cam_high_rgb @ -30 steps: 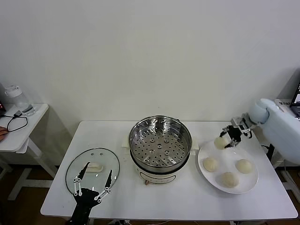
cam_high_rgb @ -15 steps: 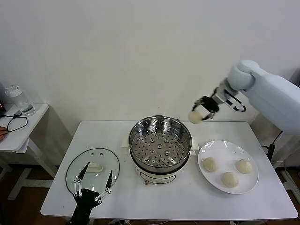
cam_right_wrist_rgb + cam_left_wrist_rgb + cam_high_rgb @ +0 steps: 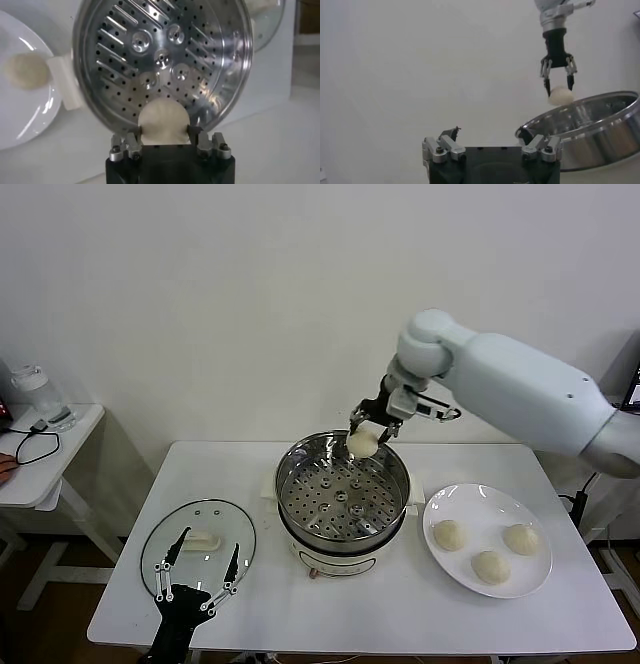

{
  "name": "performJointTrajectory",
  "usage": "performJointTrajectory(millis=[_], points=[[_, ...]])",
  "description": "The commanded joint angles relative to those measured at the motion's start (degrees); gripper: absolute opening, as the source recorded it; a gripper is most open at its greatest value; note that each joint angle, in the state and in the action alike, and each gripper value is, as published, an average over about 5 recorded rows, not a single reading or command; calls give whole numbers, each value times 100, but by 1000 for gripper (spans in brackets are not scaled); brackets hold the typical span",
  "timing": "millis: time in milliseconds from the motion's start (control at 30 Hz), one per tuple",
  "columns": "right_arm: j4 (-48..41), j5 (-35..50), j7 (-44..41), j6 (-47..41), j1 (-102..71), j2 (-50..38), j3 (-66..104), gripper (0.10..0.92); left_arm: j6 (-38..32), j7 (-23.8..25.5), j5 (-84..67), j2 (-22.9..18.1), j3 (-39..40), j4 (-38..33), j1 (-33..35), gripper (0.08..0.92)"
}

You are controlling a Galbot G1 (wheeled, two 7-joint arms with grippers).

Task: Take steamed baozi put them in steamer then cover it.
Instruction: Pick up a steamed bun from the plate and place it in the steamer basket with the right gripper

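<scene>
1. I have the right gripper (image 3: 366, 431) out over the far rim of the steamer (image 3: 342, 490), its fingers pinching one steamed baozi (image 3: 361, 443) from both sides.
2. In my right wrist view that bun (image 3: 163, 123) sits squarely between the two fingers, touching both, with the steamer's perforated floor (image 3: 160, 57) spread out beyond it.
3. From the left wrist view I see the right gripper (image 3: 558, 84) hanging fingers-down with the bun (image 3: 560, 95) at its tips, just above the steamer's shiny rim (image 3: 585, 116). The bun is not resting on the floor of the basket.
4. The steamer stands in the middle of the white table (image 3: 400, 604) on its white pot base (image 3: 335, 560); the basket itself holds no bun.
5. Three more steamed baozi (image 3: 449, 534) (image 3: 520, 538) (image 3: 489, 566) lie on the white plate (image 3: 480, 502), just to the right of the steamer and well apart from the gripper.
6. The cover (image 3: 197, 547) lies flat on the table to the left of the steamer, white handle (image 3: 203, 540) up.
7. My left gripper (image 3: 198, 583) waits at the table's near edge by the cover, its fingers spread wide and holding nothing.
</scene>
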Motion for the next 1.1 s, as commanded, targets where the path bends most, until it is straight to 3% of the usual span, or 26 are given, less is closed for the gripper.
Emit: performJointTrajectory(millis=[33,633,833,967,1100], points=[[-279,-532,70,174,-245,456,-75,652,-20,1,-3,11,-18,-7,11,823],[-906,-927,133,282,-628,901,88,687,-58,-7,-13,2,-40,0,-9,823],[-1003,-939,172,299,-668,1011,74,764,-74,-9,-19,4,-75,-7,-11,823],[-956,-837,185,279,-668,979,90,814,-69,-9,-23,-7,-72,-16,-19,823],[-571,-203,-9,64,-443,605,130,822,-69,-9,-25,-9,-89,-23,-13,823]])
